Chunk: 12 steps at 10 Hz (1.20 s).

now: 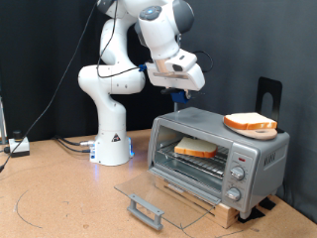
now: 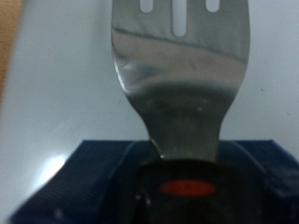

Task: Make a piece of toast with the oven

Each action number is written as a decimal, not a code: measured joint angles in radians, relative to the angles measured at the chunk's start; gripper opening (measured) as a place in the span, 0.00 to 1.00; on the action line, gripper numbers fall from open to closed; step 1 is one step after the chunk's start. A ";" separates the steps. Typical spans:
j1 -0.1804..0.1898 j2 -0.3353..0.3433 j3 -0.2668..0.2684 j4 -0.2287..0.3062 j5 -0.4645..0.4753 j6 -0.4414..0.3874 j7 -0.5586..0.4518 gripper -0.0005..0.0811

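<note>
Inside the silver oven (image 1: 216, 154), a slice of toast (image 1: 196, 149) lies on the rack, door (image 1: 158, 194) dropped open onto the desk (image 1: 59, 193). Above the oven, the gripper (image 1: 179, 97) has its fingers closed on a metal spatula (image 2: 180, 75), likely for lifting bread. Another slice (image 1: 250, 123) sits on a plate (image 1: 260, 134) atop the oven.

arm bent overhead | hand (image 1: 178, 96) pointing down, raised | fingers seemingly closed, partly hidden
</note>
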 joint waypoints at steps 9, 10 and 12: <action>0.031 -0.029 0.172 -0.054 0.214 0.138 0.063 0.85; 0.031 -0.032 0.152 -0.050 0.219 0.126 0.063 0.97; 0.030 -0.055 0.062 -0.033 0.227 0.086 0.050 0.99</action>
